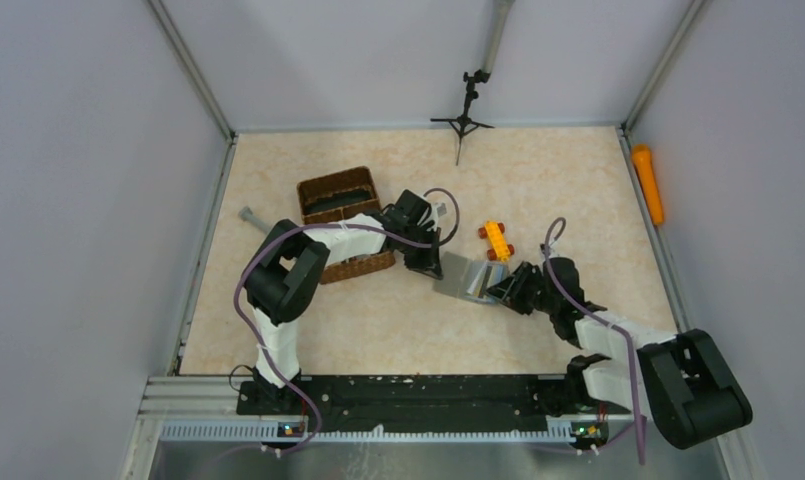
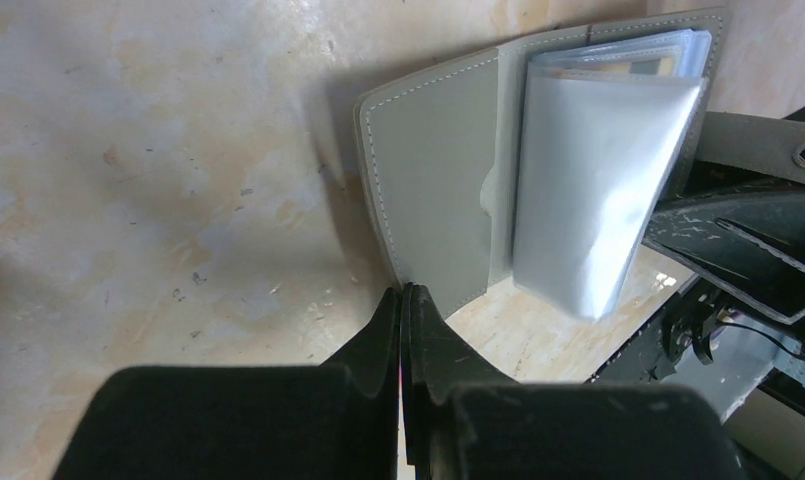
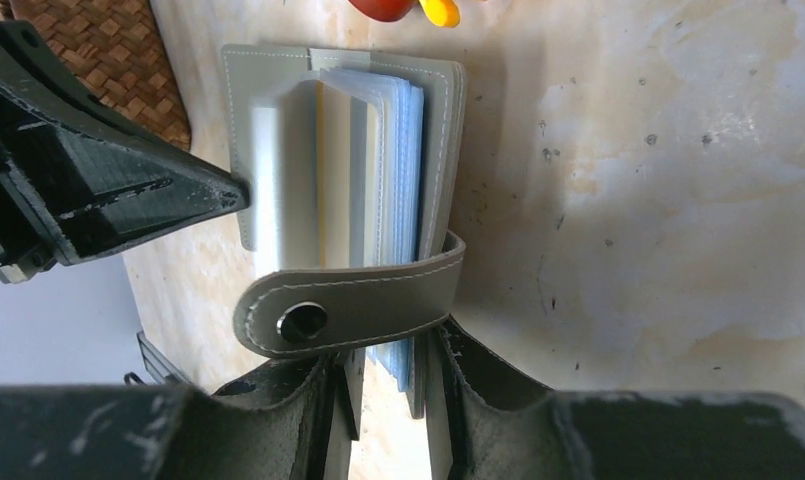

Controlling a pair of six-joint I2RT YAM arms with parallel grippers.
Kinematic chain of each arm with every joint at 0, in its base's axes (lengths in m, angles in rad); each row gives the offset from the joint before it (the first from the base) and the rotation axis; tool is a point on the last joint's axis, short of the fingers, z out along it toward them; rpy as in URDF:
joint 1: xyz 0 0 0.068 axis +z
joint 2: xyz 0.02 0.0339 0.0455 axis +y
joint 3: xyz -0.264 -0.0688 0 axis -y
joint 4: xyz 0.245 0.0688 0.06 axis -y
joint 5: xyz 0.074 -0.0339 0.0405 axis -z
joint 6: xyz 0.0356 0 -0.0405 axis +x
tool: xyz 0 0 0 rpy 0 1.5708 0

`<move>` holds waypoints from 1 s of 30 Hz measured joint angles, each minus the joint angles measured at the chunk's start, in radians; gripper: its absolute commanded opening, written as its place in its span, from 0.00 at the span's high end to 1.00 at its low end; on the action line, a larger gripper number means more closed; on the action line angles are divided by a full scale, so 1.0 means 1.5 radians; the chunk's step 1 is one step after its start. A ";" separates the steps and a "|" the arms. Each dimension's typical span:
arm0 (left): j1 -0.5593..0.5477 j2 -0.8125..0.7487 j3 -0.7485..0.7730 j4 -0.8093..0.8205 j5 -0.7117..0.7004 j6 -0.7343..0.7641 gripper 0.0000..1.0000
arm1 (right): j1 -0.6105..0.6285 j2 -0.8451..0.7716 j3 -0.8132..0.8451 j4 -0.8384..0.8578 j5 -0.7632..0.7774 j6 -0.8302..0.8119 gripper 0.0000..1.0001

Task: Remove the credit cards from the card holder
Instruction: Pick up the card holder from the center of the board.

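The grey card holder (image 1: pixel 466 277) lies open between my two grippers. Its clear sleeves fan out in the left wrist view (image 2: pixel 588 190). The cards (image 3: pixel 330 170) sit inside the sleeves, showing pale yellow and grey edges. My left gripper (image 1: pixel 430 268) is shut, its tips (image 2: pixel 403 293) pinching the edge of the holder's left cover (image 3: pixel 240 110). My right gripper (image 3: pixel 388 390) is at the holder's other side. Its jaws stand a little apart around the lower edge of the sleeves and back cover. The snap strap (image 3: pixel 378 300) hangs across its fingers.
A brown wicker basket (image 1: pixel 343 220) stands just left of the left gripper. An orange toy brick with red wheels (image 1: pixel 496 240) lies just beyond the holder. A small black tripod (image 1: pixel 465 115) stands at the back. An orange object (image 1: pixel 648 185) lies along the right wall.
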 measured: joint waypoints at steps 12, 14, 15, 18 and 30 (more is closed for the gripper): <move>-0.008 0.000 0.000 0.017 0.045 0.010 0.89 | -0.004 0.038 0.018 0.015 -0.036 -0.019 0.85; -0.009 0.000 -0.001 0.022 0.052 0.010 0.84 | -0.004 0.033 0.022 0.013 -0.039 -0.023 0.90; -0.011 -0.001 -0.002 0.027 0.053 0.009 0.80 | -0.004 0.029 0.023 0.013 -0.041 -0.025 0.93; -0.019 -0.011 -0.019 0.052 0.054 0.006 0.62 | -0.004 0.013 0.027 0.002 -0.038 -0.034 0.98; -0.016 -0.056 -0.060 0.131 0.096 -0.024 0.28 | -0.004 -0.006 0.028 -0.022 -0.031 -0.046 1.00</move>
